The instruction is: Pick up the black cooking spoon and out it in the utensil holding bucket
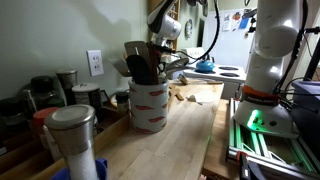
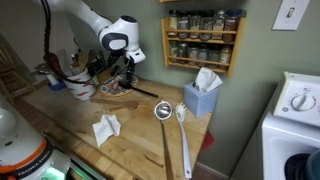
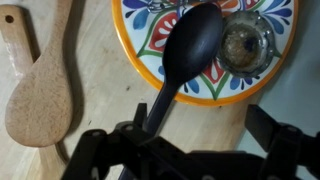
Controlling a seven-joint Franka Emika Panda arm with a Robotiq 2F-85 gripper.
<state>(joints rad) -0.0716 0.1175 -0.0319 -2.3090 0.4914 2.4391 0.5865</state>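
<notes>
The arm [image 2: 88,18] consists of rounded white segments with dark seams at the joints. A black cable [image 1: 216,30] loops along it. The gripper [image 2: 124,72] is black, with matte, angular fingers [image 3: 105,155].

No word, brand or number can be read in any view. In an exterior view, the jars [image 2: 190,22] on the spice rack [image 2: 203,62] at upper centre carry labels too small to make out. The markings around the dial [image 2: 300,100] of the white appliance [image 2: 285,135] at the right edge blur together. In an exterior view, the red marks on the utensil bucket [image 1: 150,108] at mid-frame are too blurred to tell letters from pattern.
</notes>
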